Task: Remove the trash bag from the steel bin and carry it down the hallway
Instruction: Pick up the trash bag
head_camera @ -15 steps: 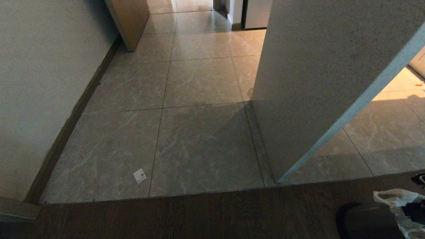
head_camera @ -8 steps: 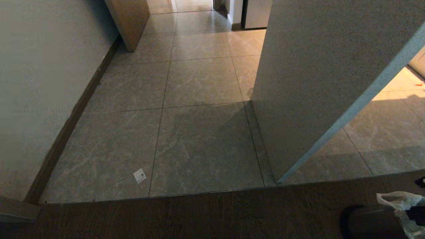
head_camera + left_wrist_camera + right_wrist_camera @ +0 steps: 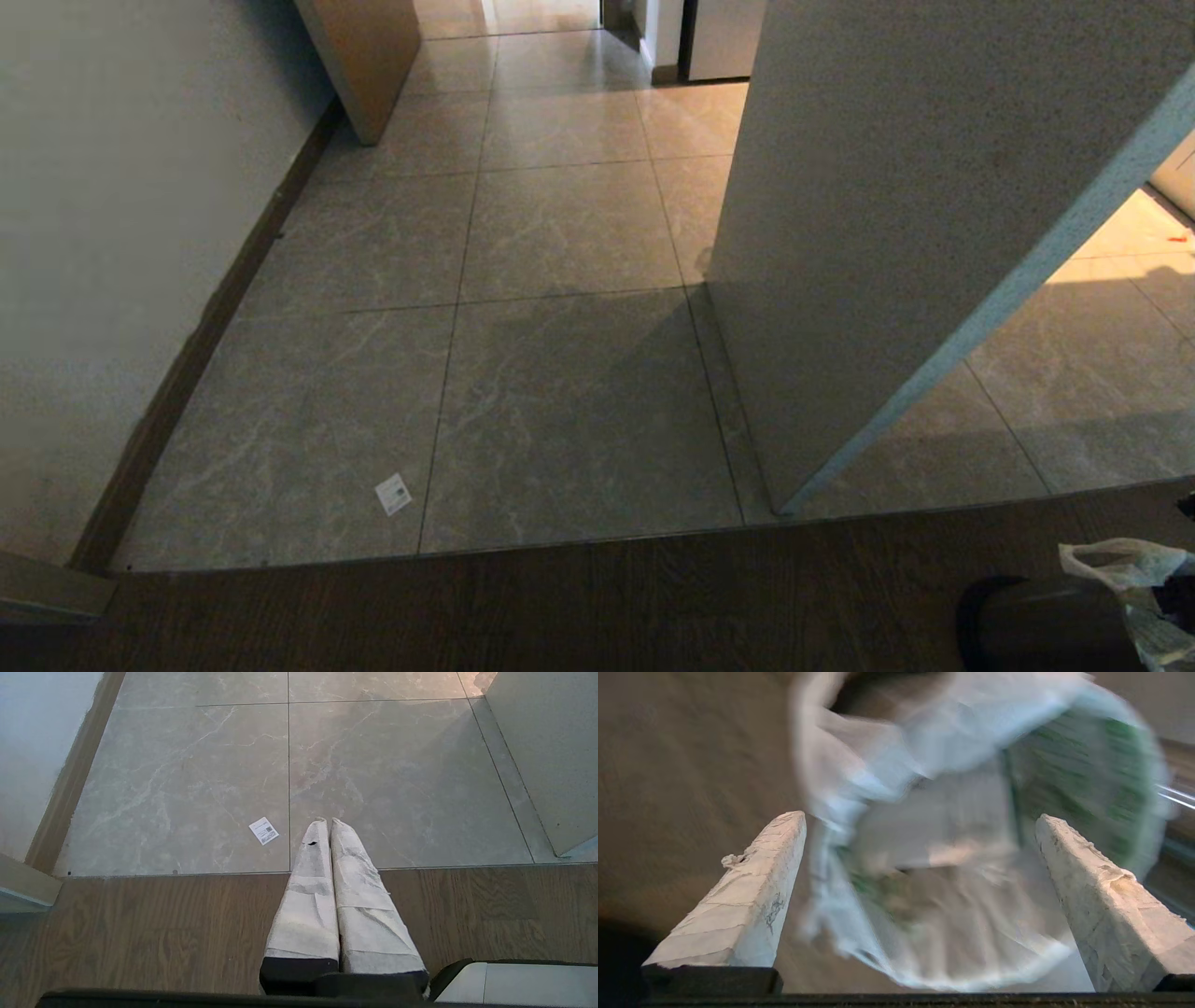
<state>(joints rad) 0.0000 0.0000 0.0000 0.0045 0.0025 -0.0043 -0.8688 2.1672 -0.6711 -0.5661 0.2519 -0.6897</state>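
- The step in hand looks like the very first one, taking hold of the trash bag (image 3: pixel 952 868): it sits at the near right edge of the scene, its whitish folds with green print lying over the right side of the steel bin (image 3: pixel 1036 625), not yet lifted out as far as can be told.
- The right gripper (image 3: pixel 920 826) hovers over the bag with its 2 taped fingers (image 3: pixel 752 896) spread wide, one on each side of the plastic; nothing is pinched between them. The bag is blurred here, so whether a finger already touches it cannot be told.
- The next move, I judge, calls for pressing in on a gathered fold near the bag's mouth and closing firmly, since thin film slips easily, then lifting straight up so the bin does not tip.
- The left gripper (image 3: pixel 327 828) is parked at the near middle, pointing mostly forward and slightly down with its 2 fingers pressed together and holding nothing.
- The hallway (image 3: pixel 551 224) runs far ahead on glossy marble-look tiles, beyond the dark wood floor (image 3: pixel 560 607) where the bin stands.
- A wall corner (image 3: pixel 887 233) juts in on the right, and a wooden panel (image 3: pixel 369 56) stands far left, narrowing the passage.
- A small paper tag (image 3: pixel 393 494) lies on the near tile, left of centre, no real obstacle.
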